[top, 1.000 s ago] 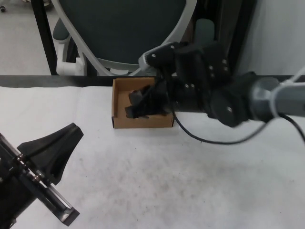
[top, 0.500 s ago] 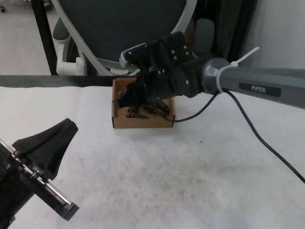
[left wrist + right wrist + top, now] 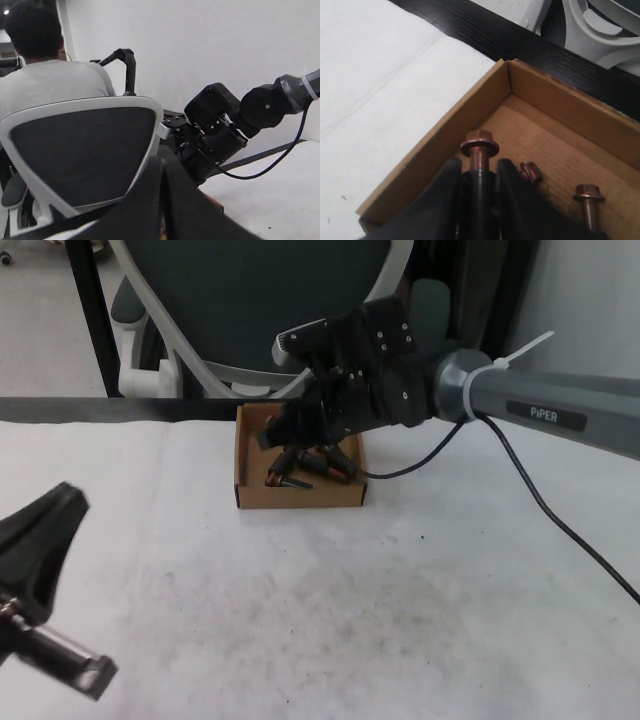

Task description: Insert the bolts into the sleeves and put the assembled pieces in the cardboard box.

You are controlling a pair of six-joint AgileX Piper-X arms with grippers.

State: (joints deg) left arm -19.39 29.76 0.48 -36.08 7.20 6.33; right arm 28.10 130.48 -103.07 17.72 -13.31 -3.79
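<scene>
Right gripper pinching a bolt in its sleeve over the cardboard box; left gripper nearest me.

Closest in, my left gripper sits at the near left of the white cloth. Its own wrist view lets me see the fingers pressed together with nothing between them. Farther out, the box stands at the cloth's far edge with my right arm over it. From the high view I can make out assembled pieces lying inside, but the wrist body covers the grip. The right wrist view gives me that: both fingers clamp the dark sleeve, the copper-coloured bolt head stands out of it, and the piece is held above the box floor near a corner, with two more bolt heads beyond. A chair stands behind the bench.
</scene>
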